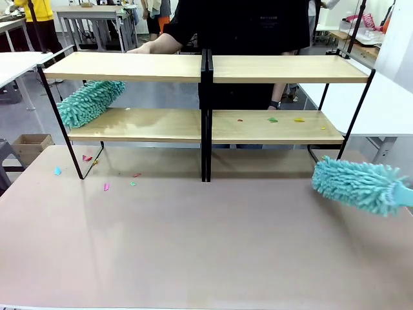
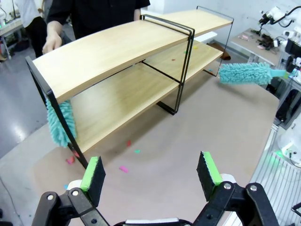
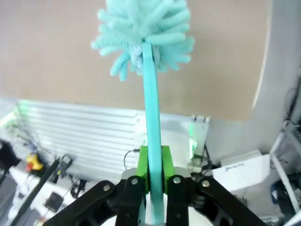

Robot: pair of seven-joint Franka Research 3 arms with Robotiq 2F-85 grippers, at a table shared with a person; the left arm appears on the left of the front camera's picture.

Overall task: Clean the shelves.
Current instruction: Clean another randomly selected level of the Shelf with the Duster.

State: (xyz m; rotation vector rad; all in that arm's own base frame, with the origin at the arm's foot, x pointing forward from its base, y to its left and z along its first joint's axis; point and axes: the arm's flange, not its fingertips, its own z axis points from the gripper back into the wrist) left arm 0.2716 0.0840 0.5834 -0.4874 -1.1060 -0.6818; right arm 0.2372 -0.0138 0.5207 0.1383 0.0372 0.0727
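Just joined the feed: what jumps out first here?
The wide two-tier shelves span the table, coloured scraps dotting the right lower board. A teal duster hangs at the right, its handle clamped in the right hand; a second duster sits at the lower board's left end.

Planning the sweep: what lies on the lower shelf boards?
Small coloured scraps dot the right board; a teal duster lies across the left board at its end, covering anything beneath it.
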